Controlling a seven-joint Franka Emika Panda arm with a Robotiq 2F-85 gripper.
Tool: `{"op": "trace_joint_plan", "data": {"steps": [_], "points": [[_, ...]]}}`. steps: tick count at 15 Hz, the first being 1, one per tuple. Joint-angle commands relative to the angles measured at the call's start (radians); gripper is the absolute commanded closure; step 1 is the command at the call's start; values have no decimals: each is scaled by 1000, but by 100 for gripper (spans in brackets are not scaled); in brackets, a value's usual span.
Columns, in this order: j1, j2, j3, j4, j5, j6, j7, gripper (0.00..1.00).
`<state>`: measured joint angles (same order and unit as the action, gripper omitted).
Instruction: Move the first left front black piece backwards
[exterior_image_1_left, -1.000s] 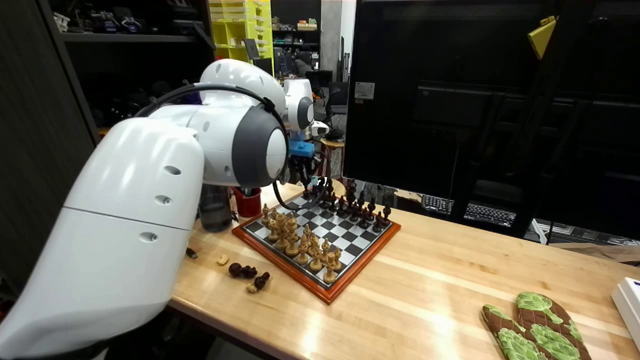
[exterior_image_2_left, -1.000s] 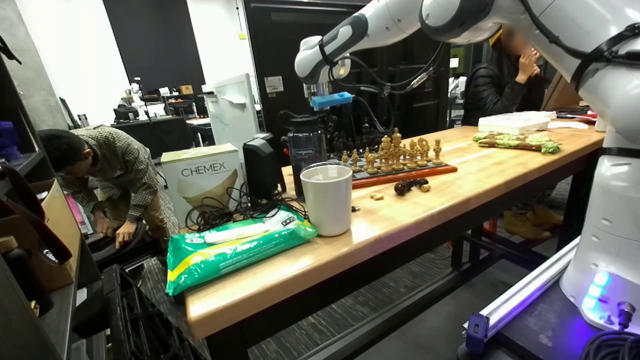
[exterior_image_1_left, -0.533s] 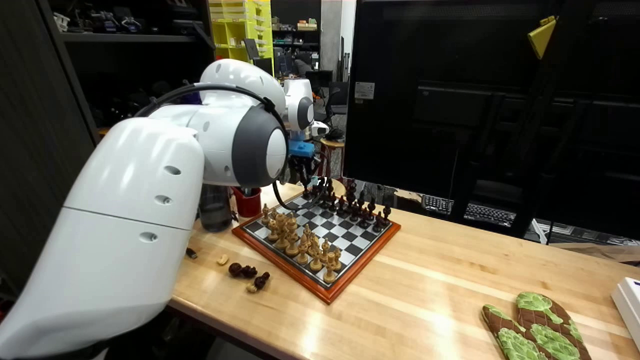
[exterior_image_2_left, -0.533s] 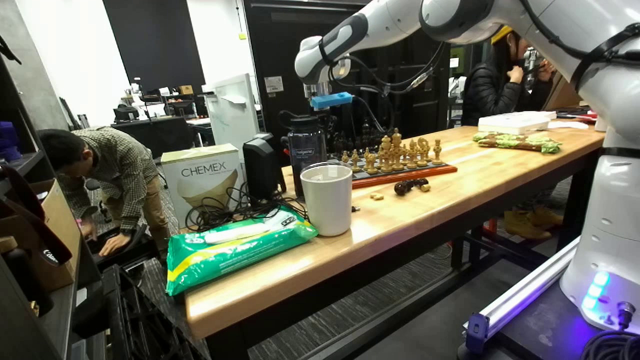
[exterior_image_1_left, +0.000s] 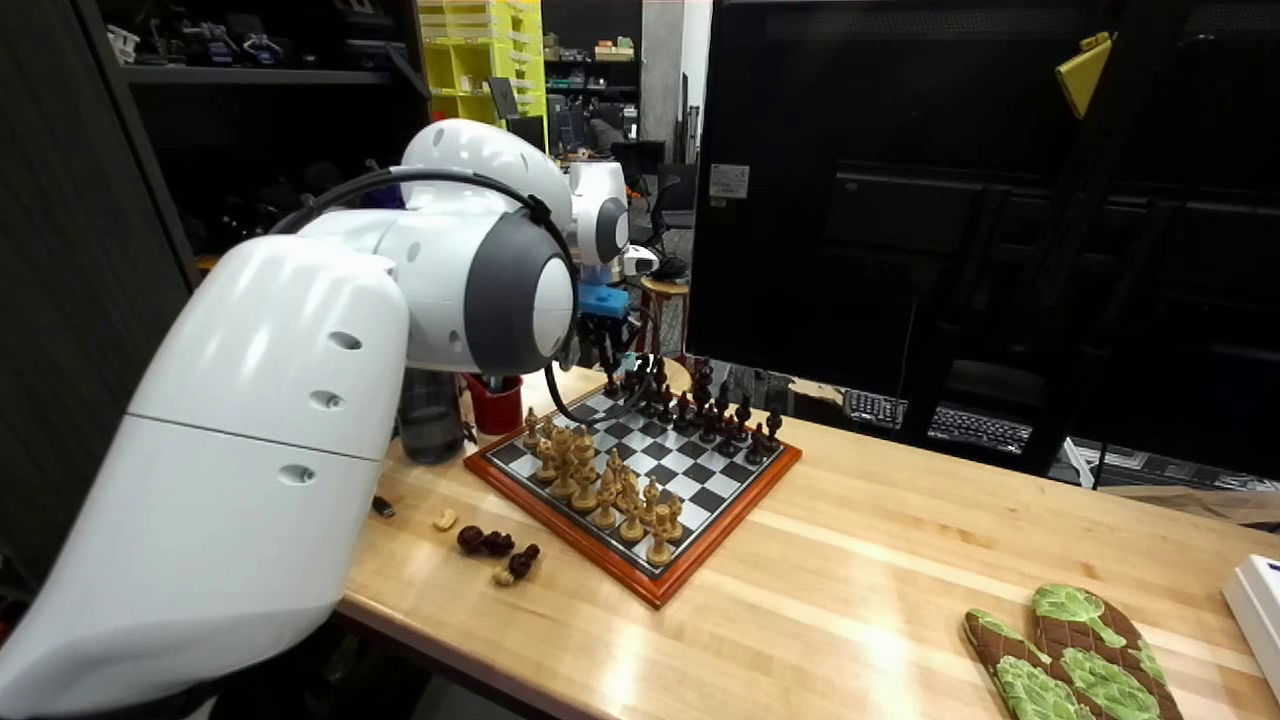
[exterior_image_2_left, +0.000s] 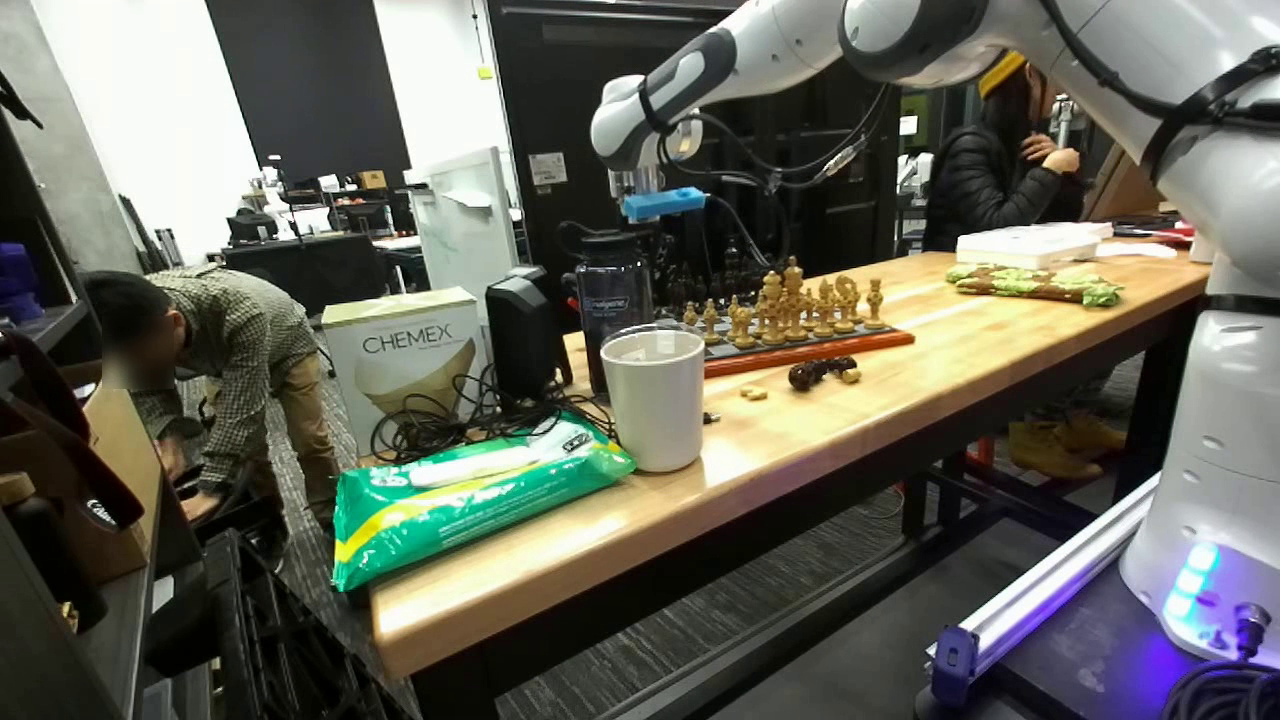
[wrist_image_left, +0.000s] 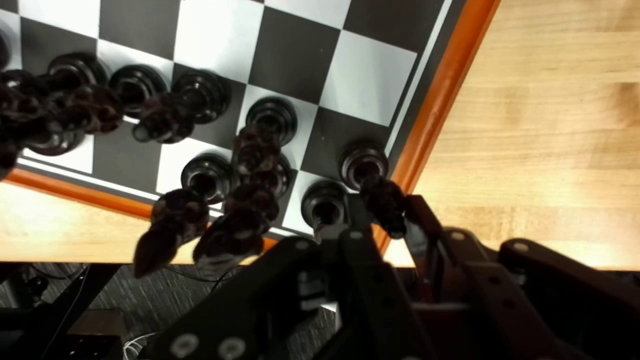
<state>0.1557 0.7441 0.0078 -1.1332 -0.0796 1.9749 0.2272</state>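
Note:
In the wrist view my gripper (wrist_image_left: 386, 202) has its two fingers close together around the upper part of a dark pawn (wrist_image_left: 369, 172). I see no clear gap on either side of it. The pawn is upright at the board's side edge; I cannot tell whether its base touches the square. A dark corner piece (wrist_image_left: 324, 207) stands just beside the left finger. In an exterior view the gripper (exterior_image_1_left: 610, 345) is over the far left corner of the chessboard (exterior_image_1_left: 730, 533), with the dark pawn (exterior_image_1_left: 612, 387) below it. In an exterior view the bottle hides the fingers.
Other dark pieces (exterior_image_1_left: 705, 400) line the far side, light pieces (exterior_image_1_left: 585, 490) the near side. Fallen dark pieces (exterior_image_1_left: 485, 541) lie on the table. A dark bottle (exterior_image_2_left: 612, 300), a white cup (exterior_image_2_left: 655, 400) and a green wipes pack (exterior_image_2_left: 480, 495) stand or lie near the table end.
My arm and gripper have come down slightly in the last half second. The chess pieces look unmoved. People in the background have shifted.

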Motion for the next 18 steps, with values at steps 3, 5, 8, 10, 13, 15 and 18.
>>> {"op": "trace_joint_plan", "data": {"steps": [3, 5, 8, 10, 13, 15, 18], "points": [[5, -47, -6, -61, 0, 9, 6, 94], [6, -50, -7, -63, -2, 8, 6, 94], [5, -55, -8, -72, -2, 9, 6, 94], [5, -60, -10, -80, -4, 8, 6, 94], [6, -69, -13, -94, -8, 6, 7, 94], [7, -72, -13, -99, -10, 6, 6, 94], [6, -78, -14, -107, -12, 4, 4, 94]]}}
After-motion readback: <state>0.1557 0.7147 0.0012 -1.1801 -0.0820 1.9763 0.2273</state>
